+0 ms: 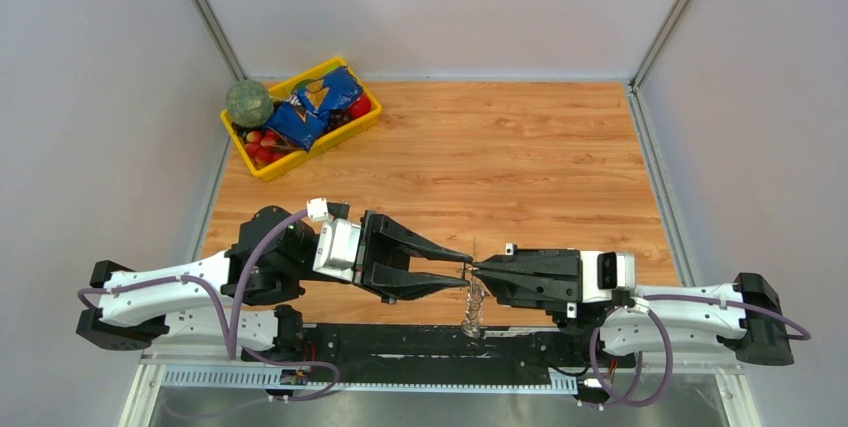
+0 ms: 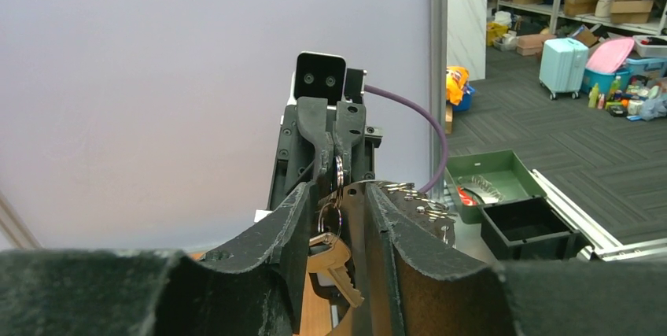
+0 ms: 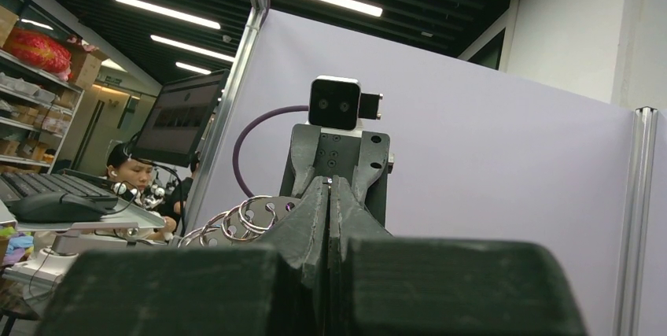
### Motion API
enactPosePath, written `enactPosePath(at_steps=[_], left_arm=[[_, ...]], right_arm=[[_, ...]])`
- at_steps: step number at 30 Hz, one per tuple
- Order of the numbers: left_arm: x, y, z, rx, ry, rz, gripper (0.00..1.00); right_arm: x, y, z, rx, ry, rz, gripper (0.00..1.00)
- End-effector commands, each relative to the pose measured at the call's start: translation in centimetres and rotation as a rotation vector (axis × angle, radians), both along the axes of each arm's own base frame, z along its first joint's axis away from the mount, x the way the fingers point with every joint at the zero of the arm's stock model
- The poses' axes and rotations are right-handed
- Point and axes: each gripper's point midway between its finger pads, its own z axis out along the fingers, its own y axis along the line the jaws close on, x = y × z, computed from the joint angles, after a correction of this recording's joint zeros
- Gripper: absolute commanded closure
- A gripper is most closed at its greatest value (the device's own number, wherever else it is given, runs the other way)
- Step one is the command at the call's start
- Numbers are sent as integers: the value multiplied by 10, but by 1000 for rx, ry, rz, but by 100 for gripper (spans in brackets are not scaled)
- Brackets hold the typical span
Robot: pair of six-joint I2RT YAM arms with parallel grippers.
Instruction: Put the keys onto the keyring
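Hanging key (image 2: pixel 333 261) sits inside parted left claw (image 2: pixel 337 196) | right claw (image 3: pixel 329 186) clamped on keyring (image 2: pixel 339 172)

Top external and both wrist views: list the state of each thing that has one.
left end effector: open, either side of the key
right end effector: shut on the keyring
key: dangling below the keyring
keyring: clamped edge-on, held in the air
yellow basket: filled

Keys (image 1: pixel 472 321) on the keyring (image 1: pixel 476 293) are too tiny to count from above, and the left end effector (image 2: pixel 338 189) half-hides one up close.
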Motion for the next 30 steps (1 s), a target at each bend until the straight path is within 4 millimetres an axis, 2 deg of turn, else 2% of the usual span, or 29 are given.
enactPosePath(at_steps=[1, 9, 16, 20, 23, 30], left_arm=[[-5, 7, 19, -57, -2, -22, 62], [-3, 4, 14, -45, 0, -11, 64], [-1, 2, 11, -37, 4, -4, 69], [-1, 0, 10, -28, 5, -5, 80], [-1, -1, 8, -17, 5, -6, 97], [4, -3, 6, 10, 23, 23, 100]], right_arm=[[-5, -15, 21, 73, -13, 21, 100], [-5, -18, 22, 76, -16, 20, 100], [-6, -18, 22, 77, -19, 27, 100], [-7, -18, 23, 79, -21, 29, 100], [-7, -19, 23, 80, -23, 31, 100], [-5, -18, 22, 54, -8, 25, 100]])
